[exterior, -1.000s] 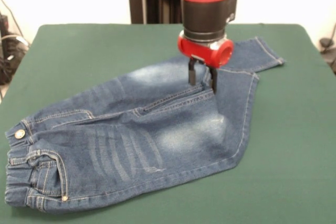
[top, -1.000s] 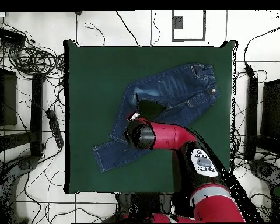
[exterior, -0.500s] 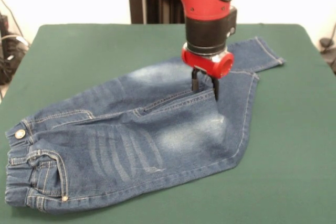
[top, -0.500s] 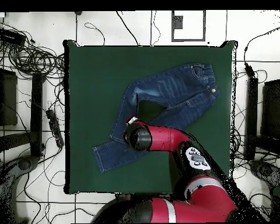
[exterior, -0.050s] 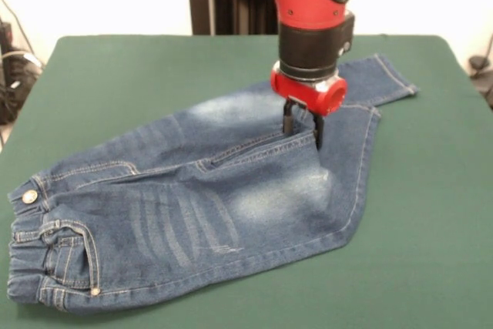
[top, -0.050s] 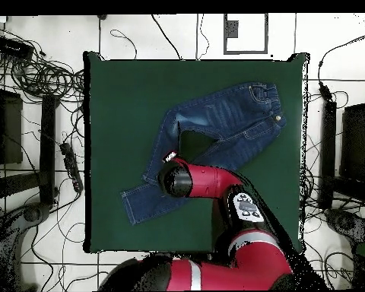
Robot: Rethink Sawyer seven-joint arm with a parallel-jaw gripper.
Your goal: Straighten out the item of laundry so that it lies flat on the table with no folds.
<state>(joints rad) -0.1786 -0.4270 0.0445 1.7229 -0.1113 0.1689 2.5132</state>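
A large table (exterior, -0.050s: 92, 75) covered with dark green cloth fills the room's middle, with cables on the pale floor around it. On it lie small denim jeans (exterior, -0.050s: 192, 206), dark blue with faded pale patches and tan stitching. One leg is folded over the other. The gathered elastic waistband and a brass button (exterior, -0.050s: 29, 196) are at one end. The red and black arm's gripper (exterior, -0.050s: 302, 122) stands upright on the folded leg seam, its two black fingers wide apart, touching the fabric without pinching it.
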